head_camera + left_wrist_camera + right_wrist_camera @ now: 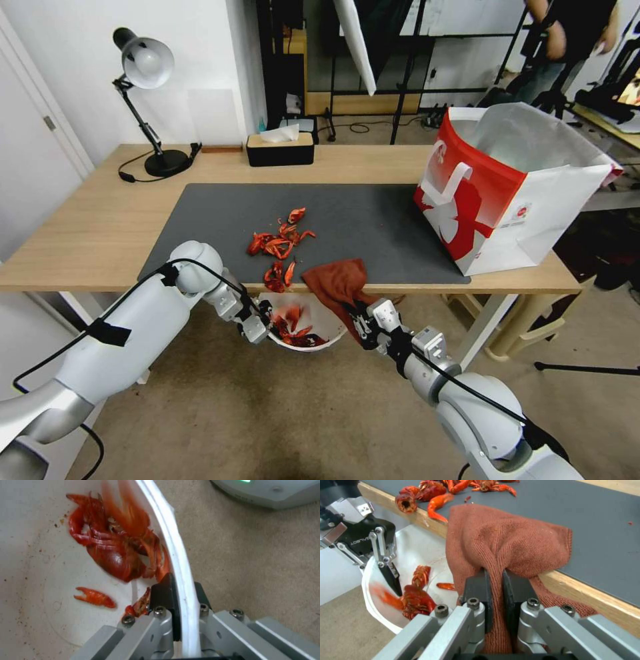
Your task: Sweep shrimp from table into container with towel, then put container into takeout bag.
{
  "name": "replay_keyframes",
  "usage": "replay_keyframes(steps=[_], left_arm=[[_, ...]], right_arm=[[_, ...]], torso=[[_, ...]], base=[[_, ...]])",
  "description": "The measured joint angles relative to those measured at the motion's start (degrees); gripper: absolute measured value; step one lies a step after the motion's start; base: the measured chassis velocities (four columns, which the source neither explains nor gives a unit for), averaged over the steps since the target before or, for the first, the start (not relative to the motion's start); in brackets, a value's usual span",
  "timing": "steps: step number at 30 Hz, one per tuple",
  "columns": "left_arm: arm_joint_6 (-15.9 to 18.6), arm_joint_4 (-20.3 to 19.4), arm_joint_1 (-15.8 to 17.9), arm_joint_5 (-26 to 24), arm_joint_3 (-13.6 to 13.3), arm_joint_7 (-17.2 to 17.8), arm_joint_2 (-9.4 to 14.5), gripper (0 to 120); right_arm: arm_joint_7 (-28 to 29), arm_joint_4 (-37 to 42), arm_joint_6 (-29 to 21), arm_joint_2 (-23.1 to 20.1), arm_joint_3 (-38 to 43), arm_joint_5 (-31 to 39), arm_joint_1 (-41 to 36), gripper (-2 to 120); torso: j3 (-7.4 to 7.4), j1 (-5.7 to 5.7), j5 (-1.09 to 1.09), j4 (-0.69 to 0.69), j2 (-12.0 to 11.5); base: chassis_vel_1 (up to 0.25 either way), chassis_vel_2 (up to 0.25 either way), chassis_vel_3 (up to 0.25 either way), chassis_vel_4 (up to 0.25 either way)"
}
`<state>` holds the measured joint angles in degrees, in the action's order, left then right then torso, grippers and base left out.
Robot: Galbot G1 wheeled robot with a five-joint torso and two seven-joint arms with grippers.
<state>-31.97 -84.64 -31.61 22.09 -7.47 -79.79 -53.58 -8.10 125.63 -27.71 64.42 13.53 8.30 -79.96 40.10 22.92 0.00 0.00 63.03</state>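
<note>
This looks like a lab or test room made up like a home. A wooden table (80, 227) with a grey mat (373, 227) holds a desk lamp (143, 63) at 11 o'clock and a black tissue box (280, 150) at 12. Behind it stand black stands (407, 67), cables on the floor and a tripod.

my left gripper (261, 325) holds the container (331, 328) below the table (80, 227) edge, shrimp (280, 240) above it. the towel (337, 283) drapes to their right; the takeout bag (507, 193) stands far right.
</note>
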Motion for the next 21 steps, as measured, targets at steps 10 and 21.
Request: replay_keyframes(steps=[10,21], left_arm=[[-0.01,-0.24,-0.06,0.02,0.0,-0.01,0.27,0],[0.04,-0.58,-0.15,0.07,0.06,-0.28,0.69,0]], right_arm=[[-0.38,0.73,0.19,-0.12,0.43,-0.03,-0.3,6],[-1.72,1.9,0.12,-0.58,0.48,-1.18,-1.62,6]], torso=[[0.0,0.0,0.0,0.0,0.0],[0.0,0.0,0.0,0.0,0.0]], base=[[0.0,0.0,0.0,0.0],[0.0,0.0,0.0,0.0]])
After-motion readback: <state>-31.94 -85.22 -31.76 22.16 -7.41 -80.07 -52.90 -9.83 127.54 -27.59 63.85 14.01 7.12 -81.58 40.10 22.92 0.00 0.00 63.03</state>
